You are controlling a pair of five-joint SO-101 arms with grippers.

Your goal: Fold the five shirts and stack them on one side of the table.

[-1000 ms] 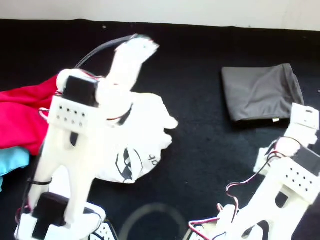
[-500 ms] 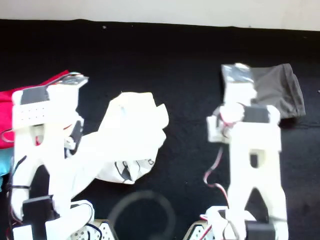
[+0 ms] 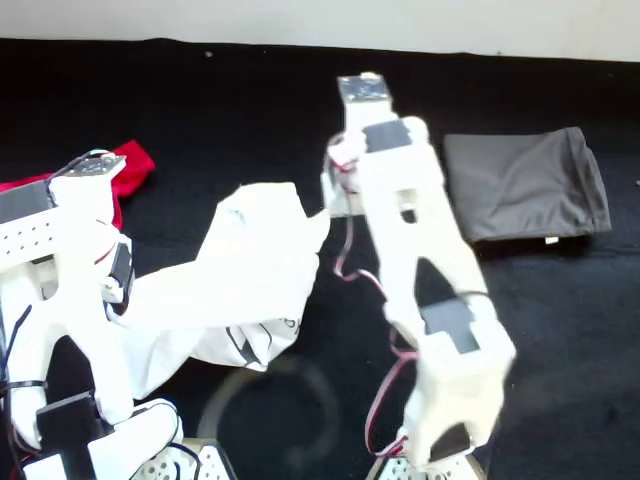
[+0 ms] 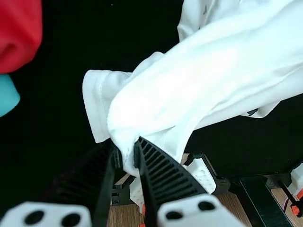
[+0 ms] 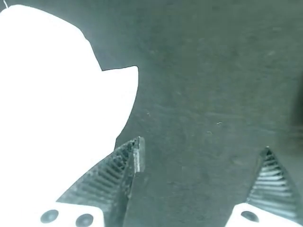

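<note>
While one edge of the crumpled white cotton shirt with a dark print (image 3: 255, 275) is raised off the black cloth-covered table (image 3: 200, 90), that edge is pinched tight in the left gripper (image 4: 125, 153). The right gripper (image 5: 202, 150) is held with its jaws spread wide just beside the shirt's far edge, gripping nothing. A folded grey shirt (image 3: 525, 185) is laid flat on the robot's right, and a bunched red shirt (image 3: 128, 165) and a teal garment (image 4: 7, 97) are seen on its left.

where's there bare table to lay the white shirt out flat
Bare table runs along the far edge behind the white shirt, and at the near right in front of the folded grey shirt. Crowded: the left side, with the red shirt and the left arm.
</note>
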